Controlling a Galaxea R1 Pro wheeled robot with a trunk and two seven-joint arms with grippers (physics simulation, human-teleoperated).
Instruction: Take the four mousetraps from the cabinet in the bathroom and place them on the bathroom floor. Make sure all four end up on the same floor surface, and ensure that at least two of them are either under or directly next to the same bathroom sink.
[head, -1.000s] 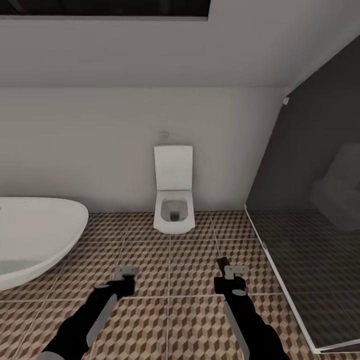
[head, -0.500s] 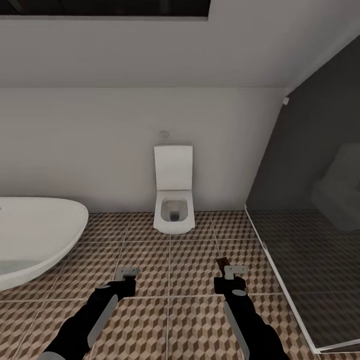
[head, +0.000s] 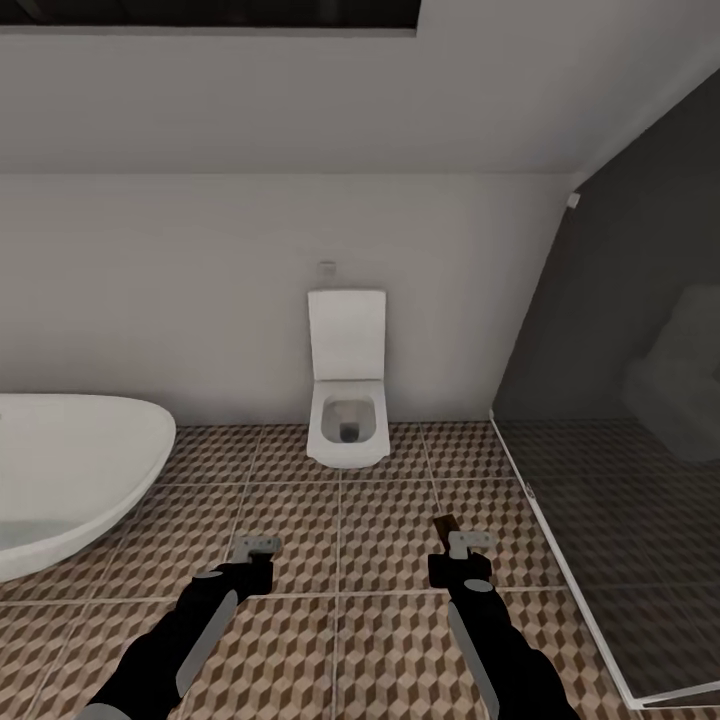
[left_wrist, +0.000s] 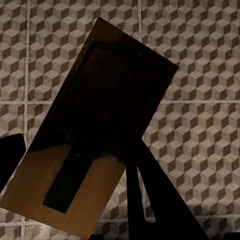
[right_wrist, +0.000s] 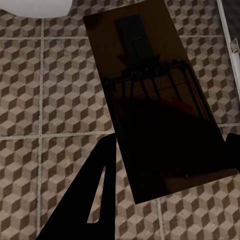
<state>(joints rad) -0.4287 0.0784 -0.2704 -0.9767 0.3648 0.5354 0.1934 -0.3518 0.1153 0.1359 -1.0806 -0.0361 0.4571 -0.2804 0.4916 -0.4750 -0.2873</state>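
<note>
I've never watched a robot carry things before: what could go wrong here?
Each gripper holds a mousetrap only by one end, above the tiled floor; the left one hangs tilted and might slip out. Ahead stand a toilet and bathtub, not a sink, so traps dropped here may miss it.

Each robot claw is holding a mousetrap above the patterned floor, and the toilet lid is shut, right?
Not quite: the toilet lid is up, as the head view shows. The left claw and right claw do each hold a mousetrap above the patterned floor.

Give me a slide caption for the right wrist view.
Right gripper holds a mousetrap above the cube-patterned bathroom floor.
</note>
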